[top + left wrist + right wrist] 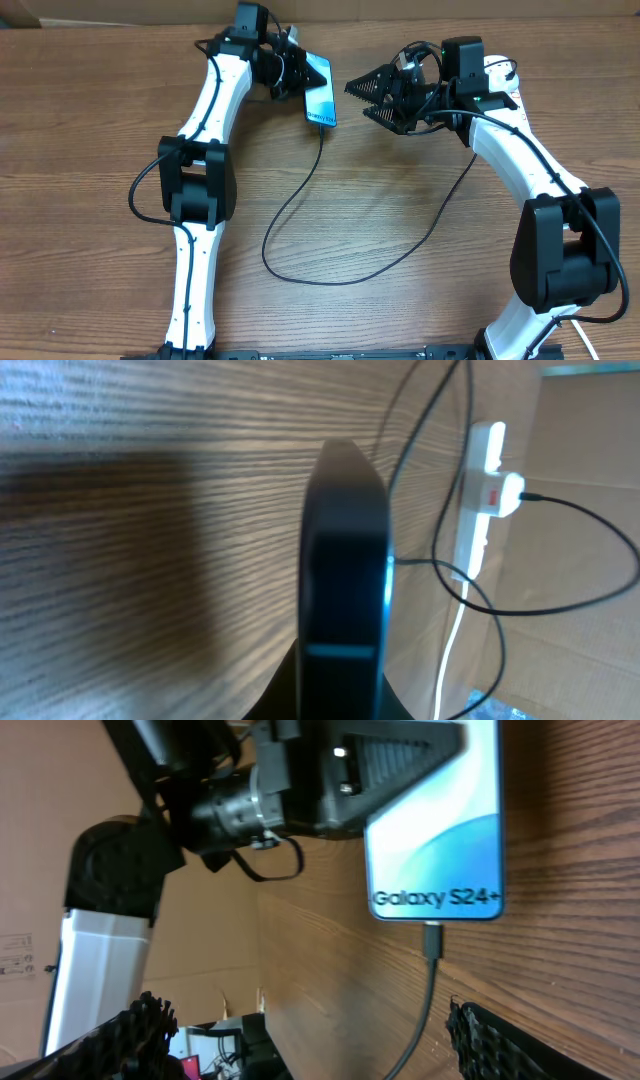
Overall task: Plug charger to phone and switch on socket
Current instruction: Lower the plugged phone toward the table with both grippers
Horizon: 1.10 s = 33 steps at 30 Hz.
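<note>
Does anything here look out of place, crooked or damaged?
Nothing looks damaged or spilled. The phone is held at a slant by the left gripper. The black cable sits straight in the phone's lower edge, and the rest lies in a loose loop on the table.

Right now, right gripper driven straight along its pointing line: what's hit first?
The right gripper would probably first meet the lower end of the slim lit-screen phone held by the left gripper, where the thin black charger cable plugs in. Depth is unclear.
</note>
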Each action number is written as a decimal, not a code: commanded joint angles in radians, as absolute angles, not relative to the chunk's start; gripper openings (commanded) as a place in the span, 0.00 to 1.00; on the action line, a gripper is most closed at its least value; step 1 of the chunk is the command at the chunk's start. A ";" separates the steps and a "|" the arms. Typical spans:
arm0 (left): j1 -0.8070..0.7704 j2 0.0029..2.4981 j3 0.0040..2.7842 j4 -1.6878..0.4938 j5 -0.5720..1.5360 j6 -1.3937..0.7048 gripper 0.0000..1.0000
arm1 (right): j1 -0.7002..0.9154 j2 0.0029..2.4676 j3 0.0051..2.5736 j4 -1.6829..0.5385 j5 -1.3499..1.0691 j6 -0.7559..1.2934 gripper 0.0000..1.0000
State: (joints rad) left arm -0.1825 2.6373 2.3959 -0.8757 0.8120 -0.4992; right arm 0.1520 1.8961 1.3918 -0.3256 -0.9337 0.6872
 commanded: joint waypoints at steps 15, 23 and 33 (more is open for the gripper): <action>-0.217 2.663 2.403 -0.820 0.791 -0.545 0.04 | 0.150 1.877 1.396 -0.325 -0.917 0.675 0.90; -0.245 2.693 2.403 -0.837 0.825 -0.546 0.04 | 0.150 1.877 1.396 -0.325 -0.917 0.675 0.90; -0.245 2.695 2.403 -0.863 0.687 -0.500 0.04 | 0.150 1.877 1.396 -0.324 -0.917 0.675 0.90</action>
